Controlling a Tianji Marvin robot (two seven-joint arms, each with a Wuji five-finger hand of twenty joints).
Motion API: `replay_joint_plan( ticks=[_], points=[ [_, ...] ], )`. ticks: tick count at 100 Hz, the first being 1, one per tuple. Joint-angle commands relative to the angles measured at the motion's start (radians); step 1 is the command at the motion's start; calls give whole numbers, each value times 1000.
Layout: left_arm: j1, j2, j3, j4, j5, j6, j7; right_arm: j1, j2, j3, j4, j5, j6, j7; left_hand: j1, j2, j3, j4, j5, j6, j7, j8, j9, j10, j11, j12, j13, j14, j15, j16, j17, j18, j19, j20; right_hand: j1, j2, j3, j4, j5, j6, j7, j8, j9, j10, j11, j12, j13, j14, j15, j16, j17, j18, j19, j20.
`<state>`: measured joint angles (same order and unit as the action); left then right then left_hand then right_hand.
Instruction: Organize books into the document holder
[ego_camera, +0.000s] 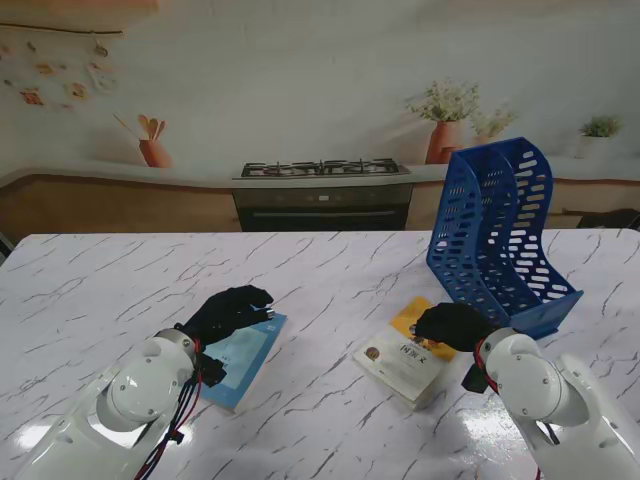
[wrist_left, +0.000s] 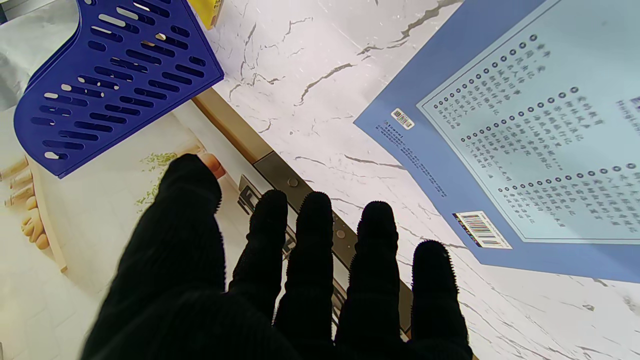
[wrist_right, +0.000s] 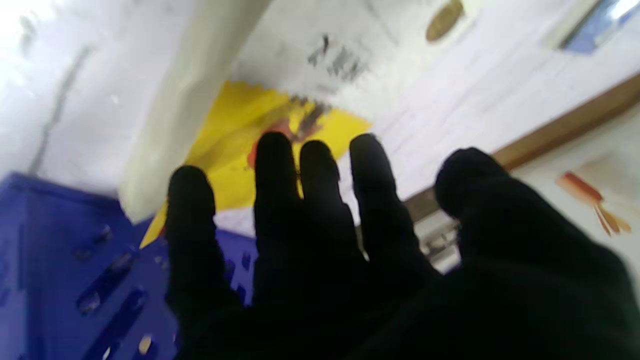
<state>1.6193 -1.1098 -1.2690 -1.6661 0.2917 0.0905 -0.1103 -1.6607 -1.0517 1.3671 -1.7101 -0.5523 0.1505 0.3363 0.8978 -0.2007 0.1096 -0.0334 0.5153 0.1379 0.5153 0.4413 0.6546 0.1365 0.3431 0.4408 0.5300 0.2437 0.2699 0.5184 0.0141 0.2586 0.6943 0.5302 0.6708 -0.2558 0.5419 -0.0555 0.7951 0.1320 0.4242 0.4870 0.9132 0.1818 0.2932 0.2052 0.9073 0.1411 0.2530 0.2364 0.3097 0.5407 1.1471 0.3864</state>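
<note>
From the stand's view, the blue perforated plastic document holder (ego_camera: 505, 235) stands upright on the white marble-patterned table (ego_camera: 120, 285), toward its far right. Just nearer to me than the holder and to its left lies the white-and-yellow book (ego_camera: 403, 357), flat on the table, one corner close to the holder's base. The right hand (ego_camera: 455, 325), in a black glove, rests over that book's near-holder end; whether its fingers grip the cover cannot be told from here. Well to the left of the holder lies the light-blue flat book (ego_camera: 247, 352), and the black-gloved left hand (ego_camera: 228, 312) sits over its far-left edge, fingers curled forward.

In the left wrist view, the left hand (wrist_left: 280, 280) shows its four fingers (wrist_left: 315, 225) straight and only slightly apart, the thumb set off to one side, holding nothing. The light-blue book (wrist_left: 525, 150), printed with rows of text and a barcode, lies flat on the table (wrist_left: 310, 100) beside the fingertips and clear of them. The document holder (wrist_left: 115, 80) is well beyond the hand.

The right wrist view is blurred. The right hand (wrist_right: 350, 260) has its fingers (wrist_right: 272, 170) extended and lightly spread, thumb apart, with the white-and-yellow book (wrist_right: 235, 130) just ahead of them and the document holder (wrist_right: 75, 280) beside it. Contact with the book cannot be made out.
</note>
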Motion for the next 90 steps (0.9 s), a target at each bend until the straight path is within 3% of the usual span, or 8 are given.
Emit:
replay_joint_plan(
  ticks=[1,26,51,90],
  points=[
    [5,-4,3,1,-5,-23,-8,10,7,-22,24,14,11,23,-7,30,-3,28,10,-20,14,4,15,-23,9,0,24,-14,24,12,0,-7,43,3,29,26,41,19,-9,34,40,-49,-20,27,-12,-15,-24,12,-20,-26,-25,-263,-19,-29],
    [15,-6,0,-9,-3,-18,0,73,33,-96,92,6,11,141,-6,32,2,28,20,-19,24,6,27,-22,15,2,36,-11,36,18,3,-4,54,3,46,84,84,26,-39,60,49,-92,-45,48,-53,-34,-63,19,-41,-57,-59,-307,-66,-52],
    [20,-8,-1,-15,2,-21,14,128,33,-156,183,11,-69,123,-7,32,4,28,24,-19,29,6,32,-19,17,2,40,-12,41,20,3,-4,58,0,6,68,186,58,-52,43,102,-119,-46,25,-54,-33,-73,-12,-44,-67,-76,-365,-97,-71],
    [36,-10,-7,-29,2,-6,21,241,34,-305,298,77,-229,124,-10,35,5,27,27,-18,32,5,36,-19,19,3,44,-12,44,22,3,-3,63,-4,13,78,189,63,-53,47,125,-125,-39,13,-35,-23,-66,-31,-43,-67,-76,-400,-105,-75]
  ],
)
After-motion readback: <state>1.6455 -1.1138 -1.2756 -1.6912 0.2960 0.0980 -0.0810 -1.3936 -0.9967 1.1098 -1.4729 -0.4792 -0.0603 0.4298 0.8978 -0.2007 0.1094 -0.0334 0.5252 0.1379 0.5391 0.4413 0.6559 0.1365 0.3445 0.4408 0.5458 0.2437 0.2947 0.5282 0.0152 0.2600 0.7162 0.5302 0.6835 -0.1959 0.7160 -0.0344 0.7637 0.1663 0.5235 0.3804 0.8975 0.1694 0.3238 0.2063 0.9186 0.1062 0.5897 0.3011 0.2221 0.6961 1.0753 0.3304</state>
